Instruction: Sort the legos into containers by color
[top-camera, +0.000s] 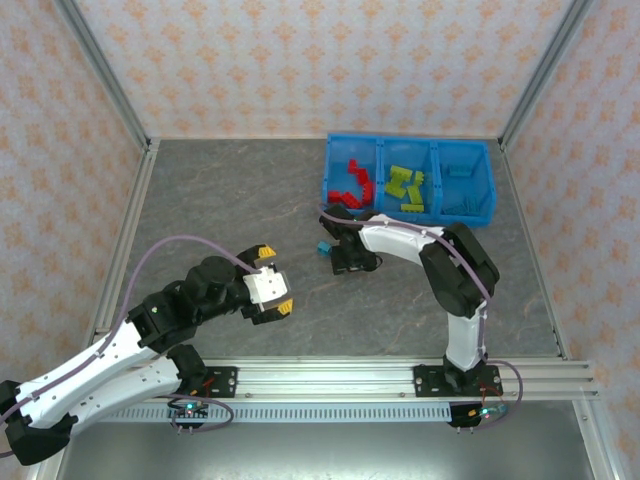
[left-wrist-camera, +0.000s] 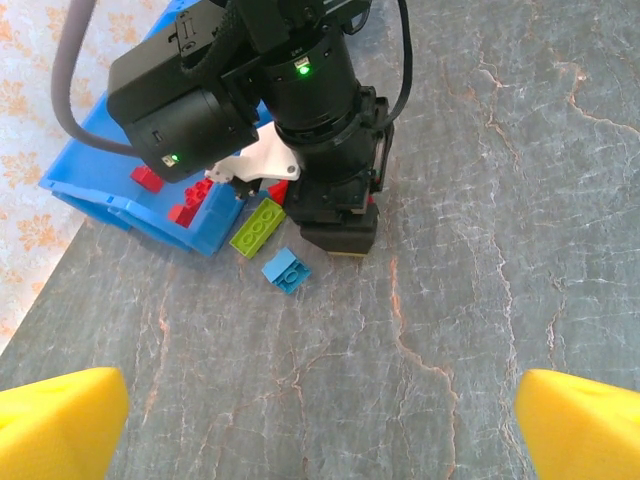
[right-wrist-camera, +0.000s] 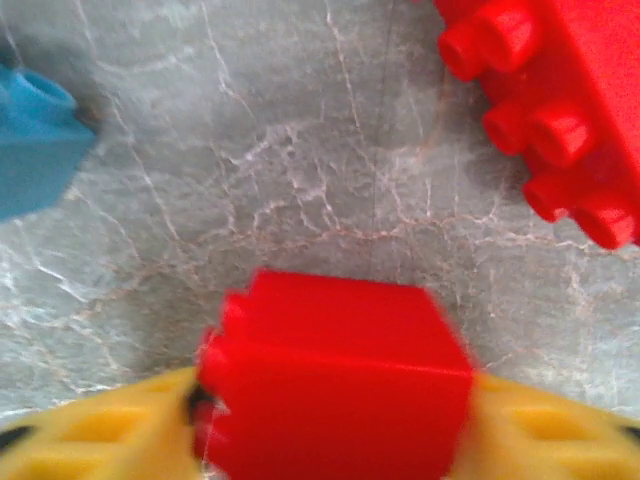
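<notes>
Right end effector (right-wrist-camera: 332, 440): closed on a red brick (right-wrist-camera: 335, 385), which sits pinched between its two yellow fingers (right-wrist-camera: 100, 430) low over the grey tabletop (right-wrist-camera: 300, 180).
Held brick's place: in the top view this end effector (top-camera: 345, 258) hangs just in front of the near left corner of the blue bin (top-camera: 455, 216), not over any compartment.
Loose bricks close by: a second red brick (right-wrist-camera: 560, 110) lies on the tabletop just beyond the held one, to the right in the right wrist view; a light blue brick (right-wrist-camera: 35, 140) lies to the left.
Left wrist view: the light blue brick (left-wrist-camera: 286, 269) rests beside a yellow-green brick (left-wrist-camera: 257, 224) that lies against the bin's outer wall.
Left end effector (top-camera: 275, 280): wide apart, holding nothing, well away from the bin and the loose bricks.
Bin, left compartment: red bricks (top-camera: 355, 182).
Bin, middle compartment: yellow-green bricks (top-camera: 405, 185).
Bin, right compartment: light blue bricks (top-camera: 460, 172), hard to count against the blue plastic.
</notes>
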